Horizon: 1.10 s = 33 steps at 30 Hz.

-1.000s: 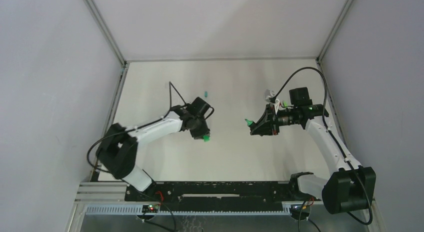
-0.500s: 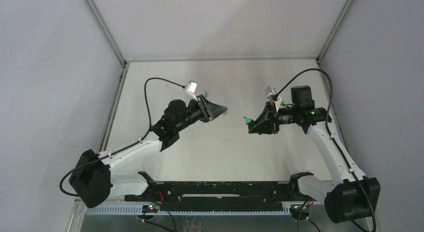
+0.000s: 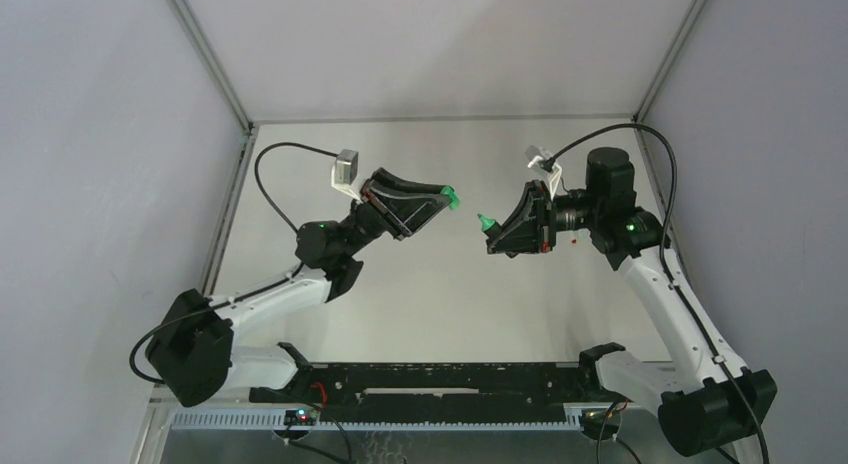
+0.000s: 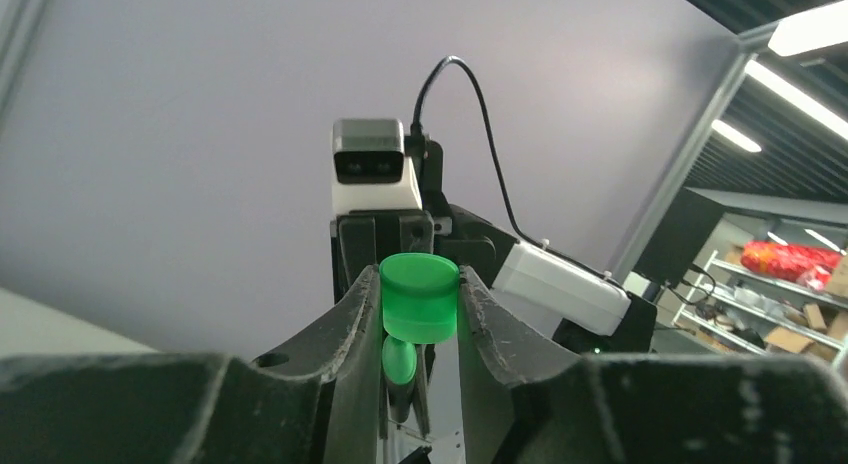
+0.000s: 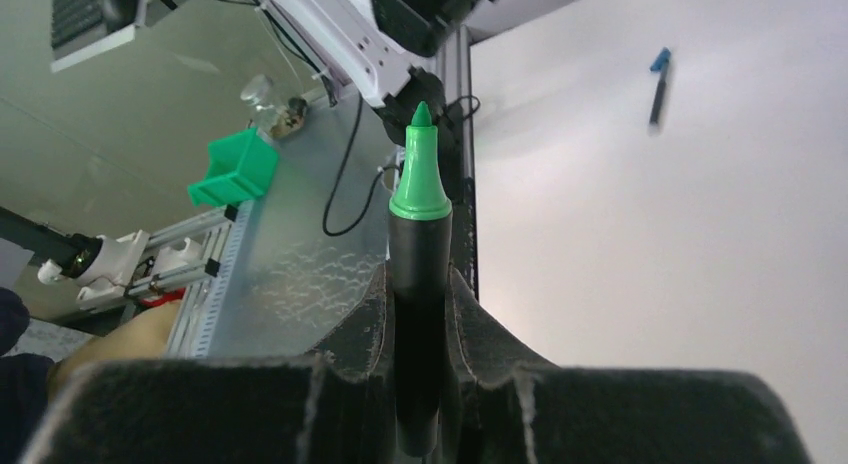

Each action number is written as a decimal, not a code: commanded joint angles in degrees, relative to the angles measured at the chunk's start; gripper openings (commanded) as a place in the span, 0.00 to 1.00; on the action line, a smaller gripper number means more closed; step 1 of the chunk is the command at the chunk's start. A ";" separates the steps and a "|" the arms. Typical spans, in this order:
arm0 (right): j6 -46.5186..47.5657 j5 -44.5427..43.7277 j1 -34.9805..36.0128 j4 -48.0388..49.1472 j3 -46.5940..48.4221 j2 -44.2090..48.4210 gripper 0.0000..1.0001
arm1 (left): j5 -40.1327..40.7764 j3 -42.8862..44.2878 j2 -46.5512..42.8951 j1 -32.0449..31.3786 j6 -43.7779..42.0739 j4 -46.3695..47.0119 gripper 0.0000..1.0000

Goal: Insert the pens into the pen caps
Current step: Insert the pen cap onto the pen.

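My left gripper is raised above the table and shut on a chunky bright green pen cap, seen end-on between its fingers in the left wrist view. My right gripper is shut on a thick black marker with a green tip, its tip pointing left toward the cap across a small gap. The marker stands up between the fingers in the right wrist view. Its green tip also shows below the cap in the left wrist view. A thin pen with a blue end lies on the table.
Grey enclosure walls stand on the left, right and back. A black rail runs along the near table edge between the arm bases. The right wrist camera faces me in the left wrist view.
My left arm lifted the green cap off the table, turned it to the right and raised it. My right gripper with the marker rose slightly and shifted left, so cap and tip now face each other.
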State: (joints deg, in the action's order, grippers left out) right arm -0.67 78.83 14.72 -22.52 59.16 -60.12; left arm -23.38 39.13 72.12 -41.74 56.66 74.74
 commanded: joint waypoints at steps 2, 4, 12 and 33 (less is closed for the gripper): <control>-6.16 -3.02 1.53 0.24 9.05 0.66 0.00 | -5.83 6.69 1.55 -0.56 0.99 8.55 0.03; -0.21 -9.27 1.89 -6.40 12.29 0.78 0.00 | -4.13 7.00 1.78 -0.60 1.21 7.51 0.02; 12.73 -29.86 4.20 -16.52 14.40 1.70 0.00 | 10.59 8.22 -0.42 -0.41 2.05 -25.25 0.00; 13.06 -41.04 11.91 -11.96 9.33 -2.89 0.00 | 28.52 12.97 -5.63 -4.44 2.46 -53.71 0.00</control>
State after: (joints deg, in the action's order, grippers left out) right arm 14.06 38.57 25.41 -37.76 68.29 -62.43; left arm 2.85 47.99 66.02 -45.17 59.46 22.92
